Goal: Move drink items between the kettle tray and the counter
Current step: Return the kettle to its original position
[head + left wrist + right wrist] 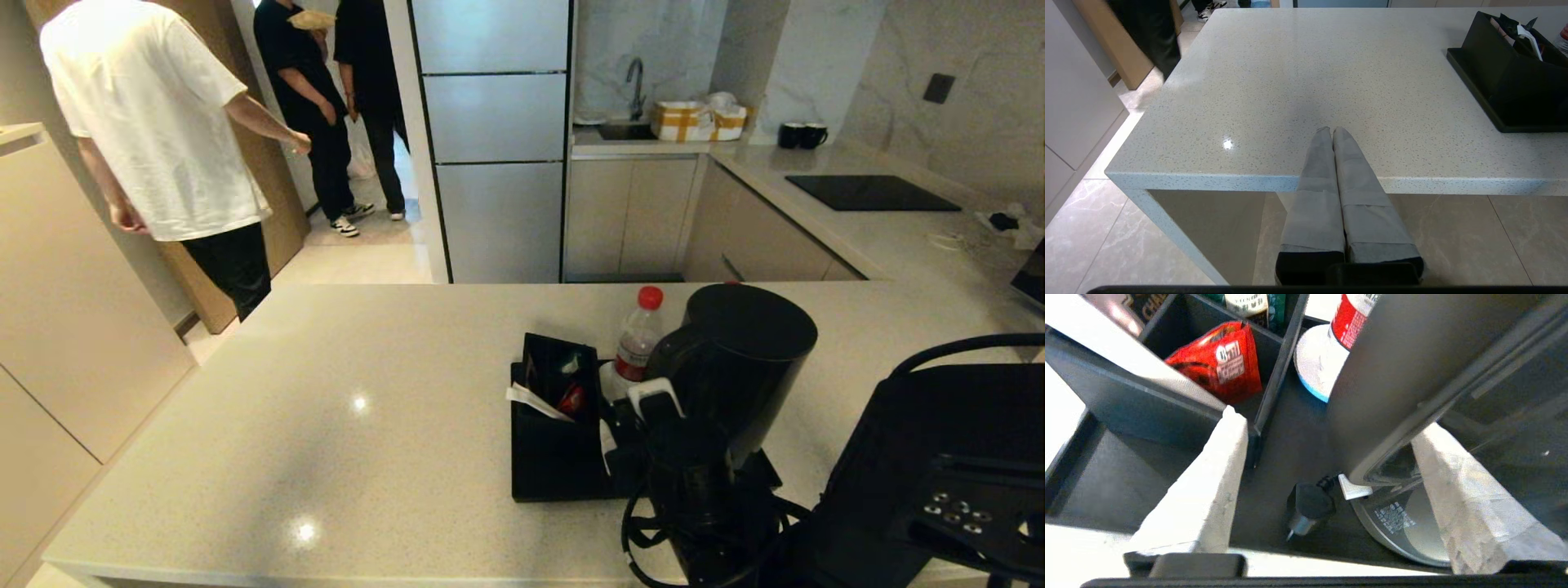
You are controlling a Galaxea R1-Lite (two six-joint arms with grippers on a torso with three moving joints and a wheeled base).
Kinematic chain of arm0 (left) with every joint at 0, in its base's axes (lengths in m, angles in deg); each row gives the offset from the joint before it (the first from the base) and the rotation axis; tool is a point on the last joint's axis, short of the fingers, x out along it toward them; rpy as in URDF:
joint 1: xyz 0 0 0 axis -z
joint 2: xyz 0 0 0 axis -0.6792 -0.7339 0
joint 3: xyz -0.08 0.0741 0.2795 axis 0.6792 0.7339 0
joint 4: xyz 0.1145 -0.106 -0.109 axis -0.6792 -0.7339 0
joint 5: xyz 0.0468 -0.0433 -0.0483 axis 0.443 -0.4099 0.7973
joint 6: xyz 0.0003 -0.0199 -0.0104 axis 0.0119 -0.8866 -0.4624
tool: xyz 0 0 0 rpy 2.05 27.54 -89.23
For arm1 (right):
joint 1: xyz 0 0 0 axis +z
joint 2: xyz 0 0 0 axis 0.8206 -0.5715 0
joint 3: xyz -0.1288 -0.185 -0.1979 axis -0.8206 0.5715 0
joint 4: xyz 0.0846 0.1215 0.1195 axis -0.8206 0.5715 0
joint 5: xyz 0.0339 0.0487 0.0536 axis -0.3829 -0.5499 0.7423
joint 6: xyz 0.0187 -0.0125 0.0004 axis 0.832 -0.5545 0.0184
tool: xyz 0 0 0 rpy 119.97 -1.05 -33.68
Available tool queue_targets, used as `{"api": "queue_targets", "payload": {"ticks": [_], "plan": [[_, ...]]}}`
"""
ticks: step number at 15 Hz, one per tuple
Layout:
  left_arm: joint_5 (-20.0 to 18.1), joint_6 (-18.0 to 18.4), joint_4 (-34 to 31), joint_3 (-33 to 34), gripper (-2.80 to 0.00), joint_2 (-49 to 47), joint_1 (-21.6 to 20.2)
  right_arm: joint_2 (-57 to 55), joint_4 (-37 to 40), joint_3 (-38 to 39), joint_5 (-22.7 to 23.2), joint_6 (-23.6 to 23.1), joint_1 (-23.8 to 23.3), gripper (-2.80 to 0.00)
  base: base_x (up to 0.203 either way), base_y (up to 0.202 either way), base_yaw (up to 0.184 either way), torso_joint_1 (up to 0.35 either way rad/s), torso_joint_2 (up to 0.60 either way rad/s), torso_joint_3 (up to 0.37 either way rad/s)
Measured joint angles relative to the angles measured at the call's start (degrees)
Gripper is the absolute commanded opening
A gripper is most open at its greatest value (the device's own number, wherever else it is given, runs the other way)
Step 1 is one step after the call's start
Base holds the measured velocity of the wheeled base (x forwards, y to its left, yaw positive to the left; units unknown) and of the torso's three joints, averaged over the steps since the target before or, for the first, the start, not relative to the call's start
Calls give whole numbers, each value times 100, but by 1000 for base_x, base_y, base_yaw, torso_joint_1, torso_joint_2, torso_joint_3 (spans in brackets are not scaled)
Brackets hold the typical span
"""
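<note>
The dark grey kettle [747, 351] stands on the right part of the black kettle tray [555, 469], which lies on the beige counter [326, 425]. My right gripper [653, 408] is at the kettle's near left side. In the right wrist view that gripper [1329, 422] is open, with the kettle's handle [1392, 396] between the fingers and closer to one of them. A red-capped water bottle [638, 335] stands on the tray behind the gripper, its red label [1349, 318] showing past the handle. My left gripper [1332, 130] is shut and empty above the counter's near edge.
A black box of sachets [559, 380] takes the tray's left part, with a white coaster [1314, 363] beside it. A black plug [1308, 506] lies on the tray below the gripper. A cooktop panel [869, 192] is at the far right. People [155, 122] stand at the back left.
</note>
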Motion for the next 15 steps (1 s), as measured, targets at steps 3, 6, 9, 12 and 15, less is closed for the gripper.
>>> {"api": "queue_targets", "payload": {"ticks": [3,6,9,12,15], "plan": [[2,-1,-2,0,-280,0,0,-15,-96,94,9,2,61,0,0,0,0,0,0,0],[1,-1,-2,0,-280,0,0,-20,-264,285,103,-2,176,0,0,0,0,0,0,0],[1,-1,-2,0,-280,0,0,-43,-746,593,284,13,232,0,0,0,0,0,0,0],[2,-3,-3,0,-280,0,0,-54,-1004,728,321,249,243,0,0,0,0,0,0,0],[2,-4,-2,0,-280,0,0,-33,-1244,882,523,417,242,0,0,0,0,0,0,0]]}}
